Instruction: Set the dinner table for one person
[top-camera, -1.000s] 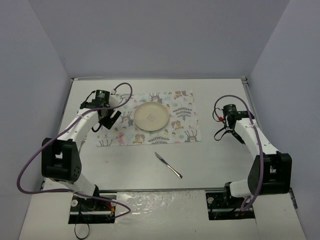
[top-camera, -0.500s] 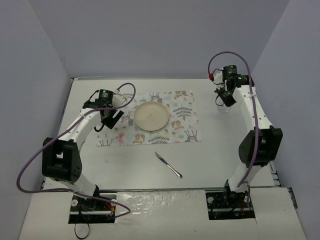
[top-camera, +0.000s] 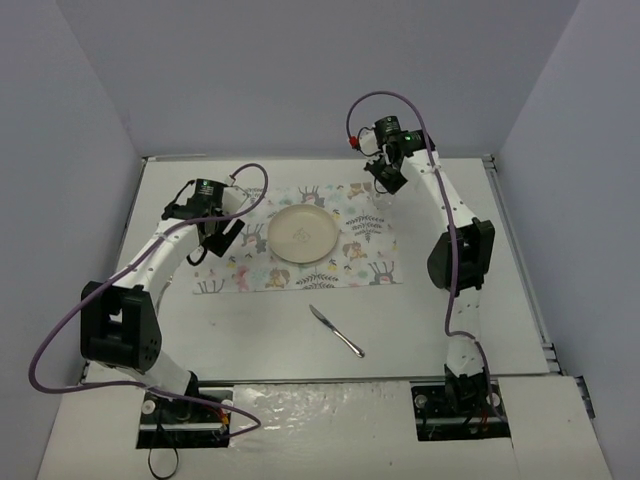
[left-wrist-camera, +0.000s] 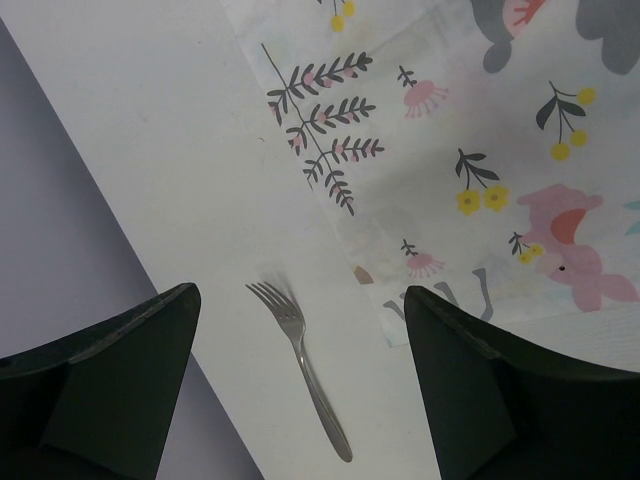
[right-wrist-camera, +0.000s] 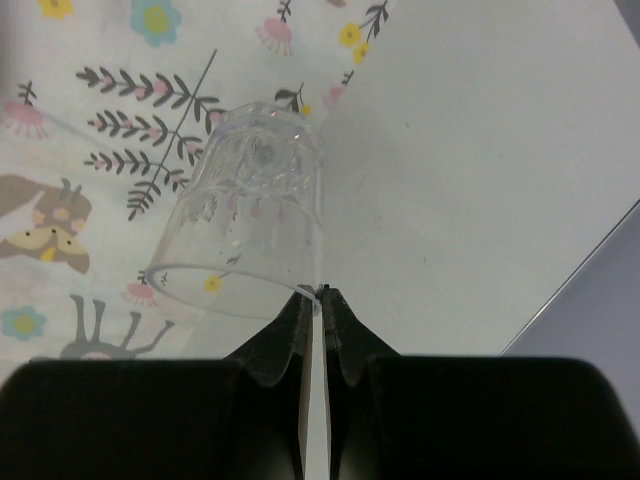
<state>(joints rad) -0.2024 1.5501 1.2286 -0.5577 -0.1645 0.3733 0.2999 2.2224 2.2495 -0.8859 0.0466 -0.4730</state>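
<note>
From above: large off-white dinner table (top-camera: 250, 320) filling the floor between grey walls, arm bases at its near edge. Printed mat (top-camera: 370, 262) lying flat at mid-table, cream plate (top-camera: 303, 233) resting on it at about its centre. Knife (top-camera: 336, 330) on bare tabletop nearer the bases, set at a slant, apart from the mat. Left gripper (top-camera: 222, 240) poised over the mat's left end, beside the plate. Right gripper (top-camera: 383, 183) reaching in over the mat's far right corner; jaws of both too small to read here. Left wrist: both dark fingers (left-wrist-camera: 120, 360) spread wide, nothing between them but open air. Fork (left-wrist-camera: 300, 370) flat on the tabletop below, just beside the mat's edge, tines toward the top of the frame, not touched. Right wrist: jaws pressed nearly together, pinching the thin rim wall of a clear glass (right-wrist-camera: 250, 215). Glass tilted, mouth toward the camera, base away, hanging over the mat's leafy edge with bare table to its right. Contact between glass and mat: cannot tell.
</note>
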